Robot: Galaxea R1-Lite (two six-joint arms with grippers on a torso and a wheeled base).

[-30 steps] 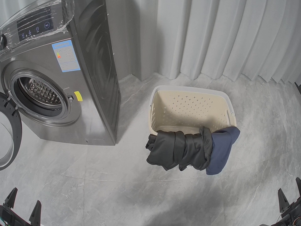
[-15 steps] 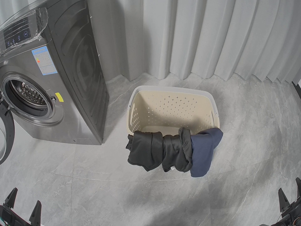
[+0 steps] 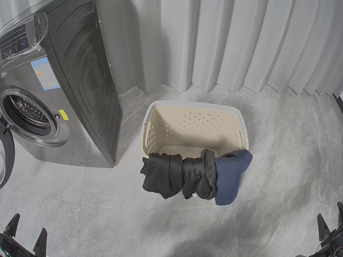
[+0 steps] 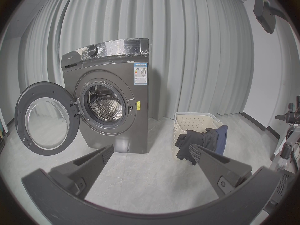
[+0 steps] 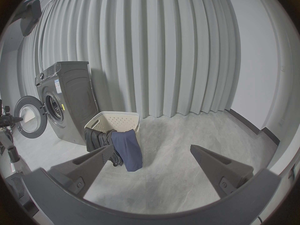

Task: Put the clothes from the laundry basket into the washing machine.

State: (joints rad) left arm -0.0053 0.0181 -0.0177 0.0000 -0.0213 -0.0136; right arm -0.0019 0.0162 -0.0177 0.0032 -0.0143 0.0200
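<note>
A cream laundry basket (image 3: 194,107) stands on the grey floor in front of me. Over its near rim hang a dark grey garment (image 3: 178,175) and a navy blue garment (image 3: 228,177). The grey washing machine (image 3: 71,82) stands at the left with its round door (image 4: 43,117) swung open and the drum (image 4: 104,105) showing. My left gripper (image 3: 26,231) is open low at the near left, well short of the basket. My right gripper (image 3: 330,220) is open at the near right, with nothing between its fingers. The basket (image 5: 114,122) and clothes (image 5: 126,149) also lie ahead in the right wrist view.
Pale pleated curtains (image 3: 232,36) hang along the back behind the basket. Bare grey floor (image 3: 143,225) stretches between me and the basket. The open washer door (image 3: 5,161) juts out at the far left edge.
The whole head view has shifted: the camera swung right, so the washer and basket sit further left in the picture. The grippers have shifted slightly at the same height and the clothes lie as before.
</note>
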